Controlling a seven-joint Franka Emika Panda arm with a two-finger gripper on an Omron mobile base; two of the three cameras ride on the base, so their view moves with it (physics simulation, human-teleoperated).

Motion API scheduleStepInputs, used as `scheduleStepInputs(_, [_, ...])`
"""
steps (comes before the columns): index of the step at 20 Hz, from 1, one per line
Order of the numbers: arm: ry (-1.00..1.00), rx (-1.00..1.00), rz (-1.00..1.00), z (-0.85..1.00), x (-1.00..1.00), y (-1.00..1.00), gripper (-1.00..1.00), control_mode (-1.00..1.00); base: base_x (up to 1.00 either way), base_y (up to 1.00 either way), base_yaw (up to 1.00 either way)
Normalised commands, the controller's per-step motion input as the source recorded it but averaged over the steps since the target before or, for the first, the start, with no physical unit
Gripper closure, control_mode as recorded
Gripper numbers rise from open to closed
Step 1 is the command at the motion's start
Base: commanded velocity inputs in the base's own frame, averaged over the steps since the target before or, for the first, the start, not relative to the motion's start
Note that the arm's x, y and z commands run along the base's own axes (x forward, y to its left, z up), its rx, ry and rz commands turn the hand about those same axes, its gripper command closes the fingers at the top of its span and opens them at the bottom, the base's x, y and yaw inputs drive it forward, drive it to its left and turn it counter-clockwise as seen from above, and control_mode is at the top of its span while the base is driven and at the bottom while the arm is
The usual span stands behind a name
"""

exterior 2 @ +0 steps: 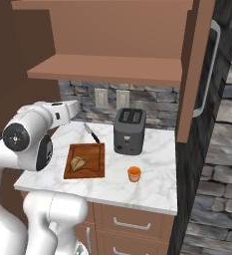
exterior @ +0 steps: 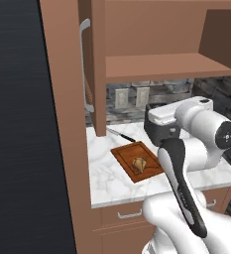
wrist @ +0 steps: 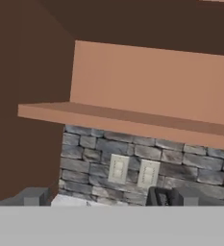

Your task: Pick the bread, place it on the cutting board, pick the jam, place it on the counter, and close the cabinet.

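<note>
Two items placed — bread on cutting board, jam on counter; pincer state unclear.

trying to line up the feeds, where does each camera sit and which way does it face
Left base view: behind the arm's left, looking down at the counter; arm lower right.
Right base view: behind its right, same counter; arm lower left.
Hand view: on the hand, facing the cabinet shelf; fingertips at bottom.
Both base views share the cutting board with the bread.
</note>
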Motion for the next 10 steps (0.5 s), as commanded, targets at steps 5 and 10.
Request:
scheduleStepInputs(5, [-0.20,0.00,0.01,0.00,-0.43,0.00,-1.00,-1.00,0.00,0.00,0.00])
scheduleStepInputs(10, [-0.15,0.00,0.00,0.00,-0.55,0.03,-1.00,-1.00,0.00,0.00,0.00])
